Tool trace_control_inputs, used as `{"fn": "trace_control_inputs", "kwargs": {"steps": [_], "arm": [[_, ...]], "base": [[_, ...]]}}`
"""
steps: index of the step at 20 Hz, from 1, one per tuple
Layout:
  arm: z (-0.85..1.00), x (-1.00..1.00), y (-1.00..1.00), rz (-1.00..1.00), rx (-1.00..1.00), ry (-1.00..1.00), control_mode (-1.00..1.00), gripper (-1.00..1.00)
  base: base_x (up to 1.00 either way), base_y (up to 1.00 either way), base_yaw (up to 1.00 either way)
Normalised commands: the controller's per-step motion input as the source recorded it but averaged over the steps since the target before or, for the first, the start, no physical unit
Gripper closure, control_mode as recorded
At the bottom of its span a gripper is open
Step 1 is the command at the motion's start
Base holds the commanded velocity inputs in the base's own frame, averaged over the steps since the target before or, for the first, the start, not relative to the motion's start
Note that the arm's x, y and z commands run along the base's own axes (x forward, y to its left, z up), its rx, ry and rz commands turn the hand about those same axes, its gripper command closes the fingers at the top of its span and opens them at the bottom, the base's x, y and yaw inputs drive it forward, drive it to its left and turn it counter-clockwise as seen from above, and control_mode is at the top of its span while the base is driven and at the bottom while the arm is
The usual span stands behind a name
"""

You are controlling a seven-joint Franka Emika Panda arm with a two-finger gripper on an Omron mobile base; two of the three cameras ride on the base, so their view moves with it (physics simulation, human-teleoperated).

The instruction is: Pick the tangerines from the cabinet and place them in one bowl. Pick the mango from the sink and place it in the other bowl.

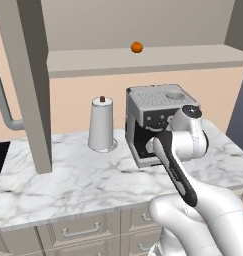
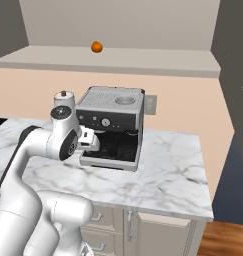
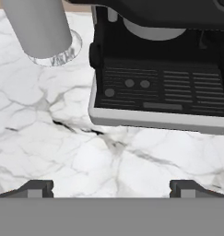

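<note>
One tangerine (image 1: pixel 137 47) (image 2: pixel 96 47), a small bright orange ball, rests on the inner shelf of the open cabinet (image 1: pixel 143 61) (image 2: pixel 108 57), high above the counter. The cabinet's door (image 1: pixel 28 80) stands swung out at the left. My gripper (image 3: pixel 112 188) hangs low over the marble counter, just in front of the coffee machine and well below the shelf. Its fingertips (image 3: pixel 37 188) stand wide apart with nothing between them, so it is open. The mango, the sink and both bowls are out of view.
A grey espresso machine (image 1: pixel 158 117) (image 2: pixel 113 122) (image 3: pixel 159 87) stands on the marble counter (image 1: pixel 68 185) (image 2: pixel 168 175). A paper towel roll (image 1: pixel 101 125) (image 2: pixel 64 99) (image 3: pixel 39 27) stands to its left. Drawers (image 1: pixel 83 231) run under the counter's front edge.
</note>
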Motion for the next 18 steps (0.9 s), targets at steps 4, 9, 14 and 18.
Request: {"fn": "trace_control_inputs", "kwargs": {"steps": [4, 9, 14, 18], "arm": [[0.17, -0.01, 0.0, 0.01, 0.01, -0.06, -1.0, -1.0], [0.49, -0.03, 0.0, 0.0, 0.02, -0.2, -1.0, -1.0], [0.52, -0.09, 0.0, 0.0, 0.02, -0.18, -1.0, -1.0], [0.56, -0.06, 0.0, -0.01, 0.02, -0.14, -1.0, -1.0]], "base": [[0.0, 0.0, 0.0], [0.0, 0.0, 0.0], [0.0, 0.0, 0.0], [0.0, 0.0, 0.0]]}}
